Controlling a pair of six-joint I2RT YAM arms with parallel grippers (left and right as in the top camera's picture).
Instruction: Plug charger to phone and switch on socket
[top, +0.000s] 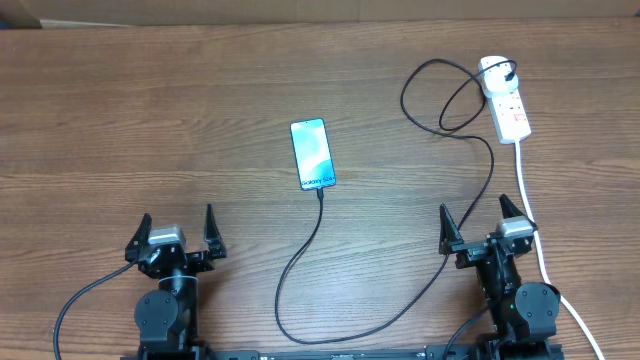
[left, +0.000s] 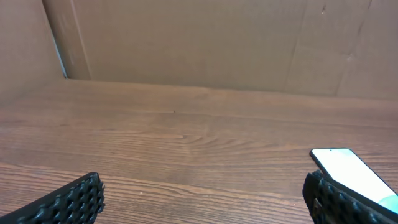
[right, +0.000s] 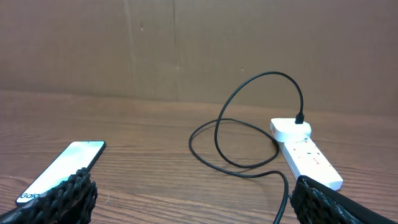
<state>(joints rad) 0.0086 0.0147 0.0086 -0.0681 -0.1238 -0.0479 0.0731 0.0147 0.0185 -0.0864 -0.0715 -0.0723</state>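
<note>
Resting wide open at the near edge, my left gripper (top: 178, 216) and right gripper (top: 473, 210) hold nothing. The phone (top: 312, 155) lies flat mid-table, screen up, with the charger (top: 320, 208) reaching its bottom edge. I cannot tell whether the tip is seated.

The charger is light and limp, so I would pinch its stiff tip, not the cord. The slim phone will likely slide if pushed.

The socket (top: 508, 105) lies far right of the table (top: 120, 120). There is open wood around the phone, but the charger's loops crowd the socket.

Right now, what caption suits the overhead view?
Charger runs from socket to phone's bottom edge; left fingers and right fingers open.
</note>
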